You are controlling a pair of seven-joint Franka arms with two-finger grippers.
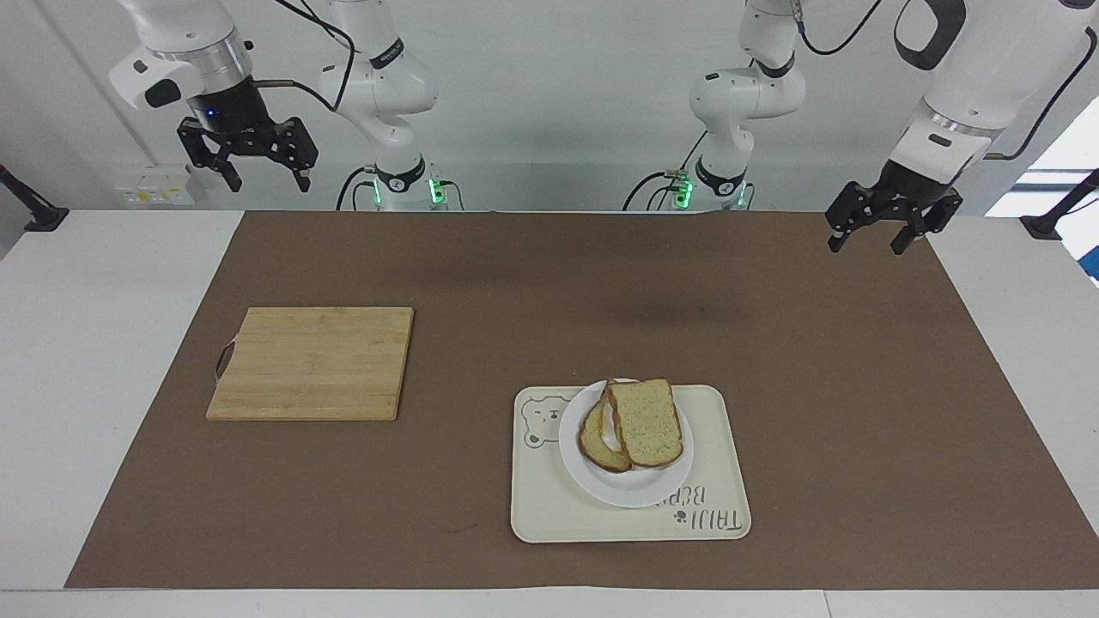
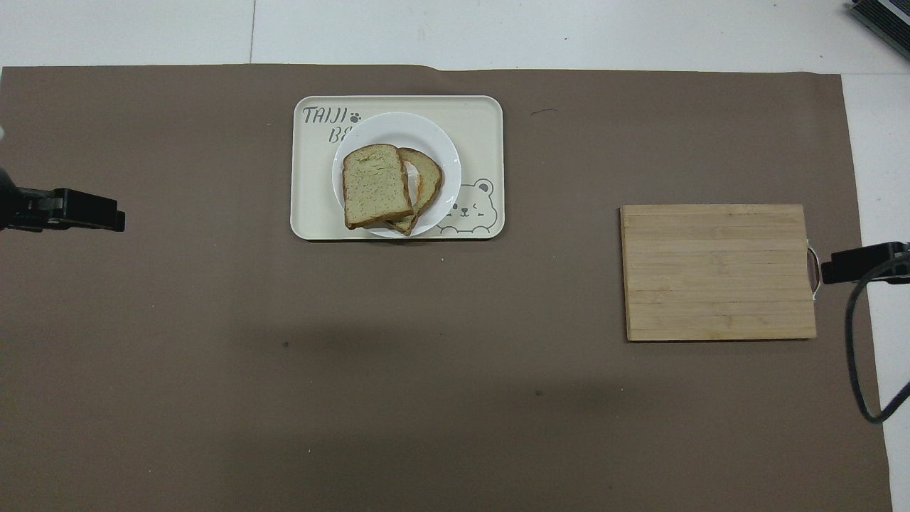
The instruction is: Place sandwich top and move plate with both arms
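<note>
The sandwich top (image 1: 646, 422) (image 2: 375, 185) lies askew on another bread slice (image 1: 597, 446) (image 2: 429, 174), and both rest on the white plate (image 1: 631, 491) (image 2: 398, 126). My left gripper (image 1: 865, 245) (image 2: 114, 219) hangs open and empty, high over the mat's edge at the left arm's end of the table, well away from the plate. My right gripper (image 1: 269, 182) (image 2: 828, 272) is open too and holds nothing. It waits raised by the right arm's end, above the table beside the cutting board.
The plate sits on a cream tray (image 1: 537, 502) (image 2: 487, 117) with a bear drawing. A wooden cutting board (image 1: 313, 362) (image 2: 718, 272) lies toward the right arm's end. A brown mat (image 1: 549, 292) covers the table's middle.
</note>
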